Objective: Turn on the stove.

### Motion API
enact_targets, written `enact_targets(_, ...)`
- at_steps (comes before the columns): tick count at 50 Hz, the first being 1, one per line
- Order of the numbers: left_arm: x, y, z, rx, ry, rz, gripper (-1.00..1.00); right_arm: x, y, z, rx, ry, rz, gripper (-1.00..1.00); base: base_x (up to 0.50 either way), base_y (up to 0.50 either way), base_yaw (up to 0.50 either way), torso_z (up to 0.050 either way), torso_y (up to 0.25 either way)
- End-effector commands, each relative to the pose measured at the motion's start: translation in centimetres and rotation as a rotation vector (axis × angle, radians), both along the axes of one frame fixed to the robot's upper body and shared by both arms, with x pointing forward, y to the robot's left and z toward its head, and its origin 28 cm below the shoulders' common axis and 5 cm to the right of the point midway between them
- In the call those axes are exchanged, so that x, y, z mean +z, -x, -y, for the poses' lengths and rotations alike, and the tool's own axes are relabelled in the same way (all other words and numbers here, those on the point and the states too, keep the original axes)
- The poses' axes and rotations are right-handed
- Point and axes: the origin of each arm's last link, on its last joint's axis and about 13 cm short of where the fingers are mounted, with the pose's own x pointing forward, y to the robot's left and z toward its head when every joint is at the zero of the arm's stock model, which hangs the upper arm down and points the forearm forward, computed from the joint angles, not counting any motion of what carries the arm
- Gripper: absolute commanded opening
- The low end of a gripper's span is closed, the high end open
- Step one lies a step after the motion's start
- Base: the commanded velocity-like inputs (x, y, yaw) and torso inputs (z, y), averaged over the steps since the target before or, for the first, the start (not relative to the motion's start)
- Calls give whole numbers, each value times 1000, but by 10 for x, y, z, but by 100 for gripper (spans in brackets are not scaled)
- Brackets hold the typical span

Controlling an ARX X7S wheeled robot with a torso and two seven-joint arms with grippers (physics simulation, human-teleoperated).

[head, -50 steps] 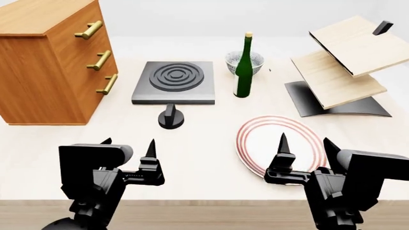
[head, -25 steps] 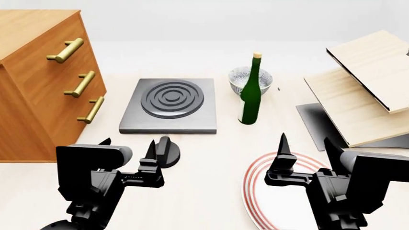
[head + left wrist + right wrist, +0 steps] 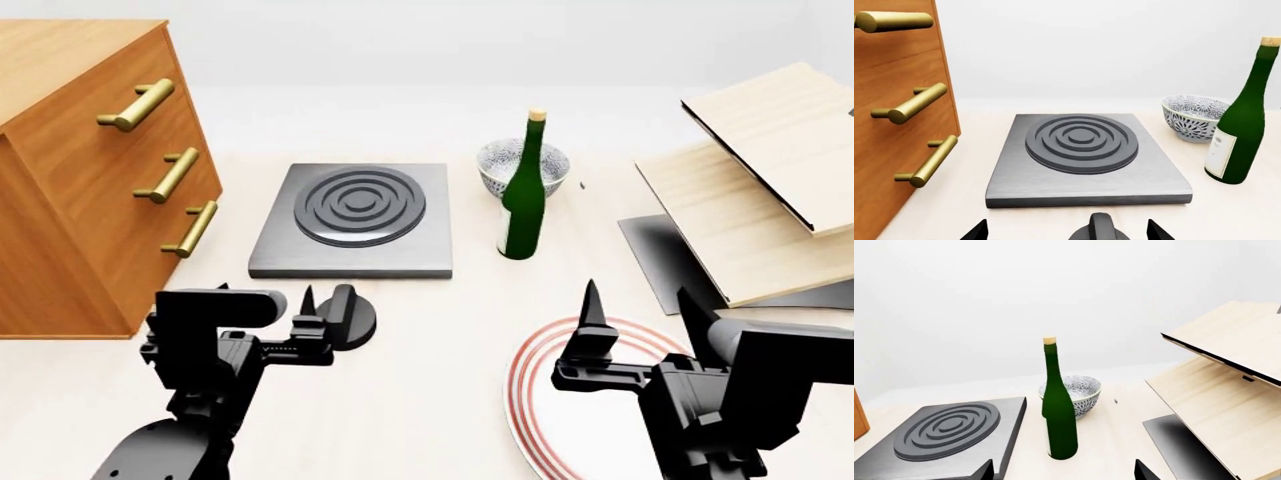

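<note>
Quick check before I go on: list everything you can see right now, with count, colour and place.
stove: 1, dark grey, table centre
knob: 1, black, in front of stove
bottle: 1, green, right of stove
bowl: 1, patterned, behind bottle
plate: 1, white, red rings, near right
drawer cabinet: 1, wood, brass handles, left
rack: 1, pale wood, black base, right
left gripper: black, jaws open at knob
right gripper: black, jaws open above plate

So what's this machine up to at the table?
The robot is going for the small black round knob in front of the flat dark grey hotplate, to switch it on. Its left gripper is open right beside the knob, not gripping it yet. The right gripper hangs open over a red-rimmed white plate, holding nothing. A green glass bottle stands nearby.
</note>
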Motion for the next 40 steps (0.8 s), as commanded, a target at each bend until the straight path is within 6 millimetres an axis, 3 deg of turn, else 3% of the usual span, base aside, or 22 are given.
enact_targets(1,-26,-22,-7,43,-44,-25,100,-1,1,0,3,1,0,100,0,0,0,0,0)
enact_targets(24,-52,-42,-19,139,-71,-24,100,-5,2,-1,9,-4,-9,100,0,0,0,0,0)
enact_targets(40,-85,-68,-10,171,-122,-56,100,-8,2,-1,14,-11,-18,100,0,0,0,0,0)
